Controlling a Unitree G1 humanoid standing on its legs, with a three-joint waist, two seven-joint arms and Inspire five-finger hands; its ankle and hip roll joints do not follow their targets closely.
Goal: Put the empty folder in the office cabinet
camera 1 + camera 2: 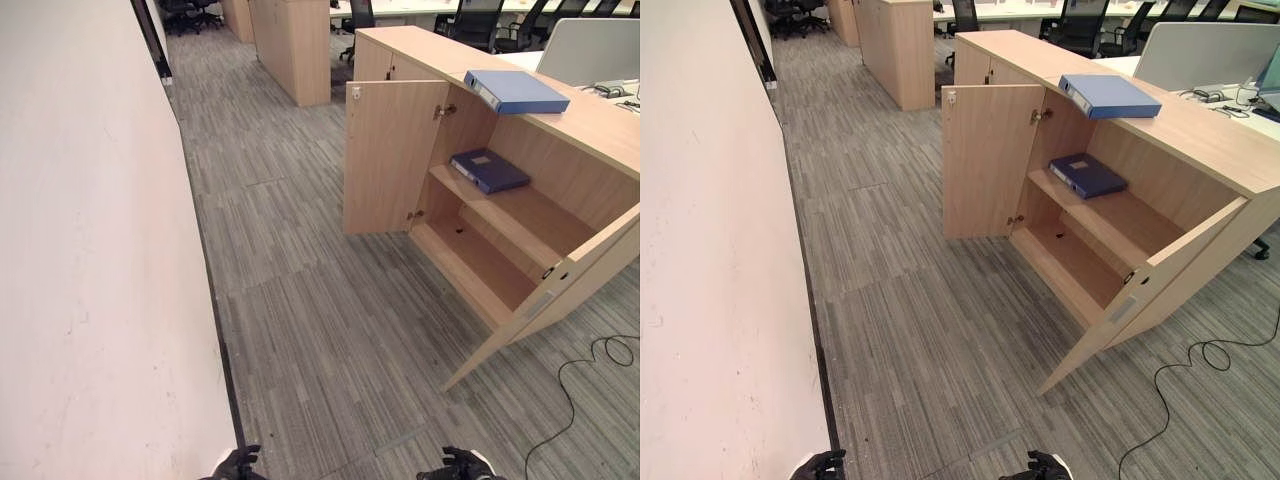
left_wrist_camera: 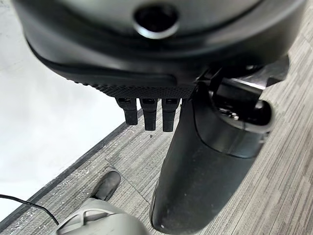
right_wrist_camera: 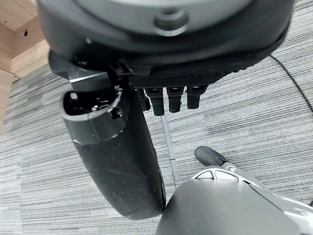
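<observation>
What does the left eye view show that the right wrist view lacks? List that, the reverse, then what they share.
Left eye view: a blue folder on the cabinet top, a darker folder on its upper shelf, both doors open, the left hand. Right wrist view: the right hand close up, fingers relaxed, holding nothing. Shared: grey carpet, cabinet wood.

Grey striped carpet (image 1: 300, 300) covers the floor, with a white wall (image 1: 90, 250) along the nine o'clock side. At twelve o'clock stands a tall wooden unit (image 1: 293, 45), and black office chairs (image 1: 478, 22) sit behind it toward one o'clock. A pale partition panel (image 1: 590, 50) rises at two o'clock, with small desk clutter (image 1: 612, 90) just beside it.
</observation>
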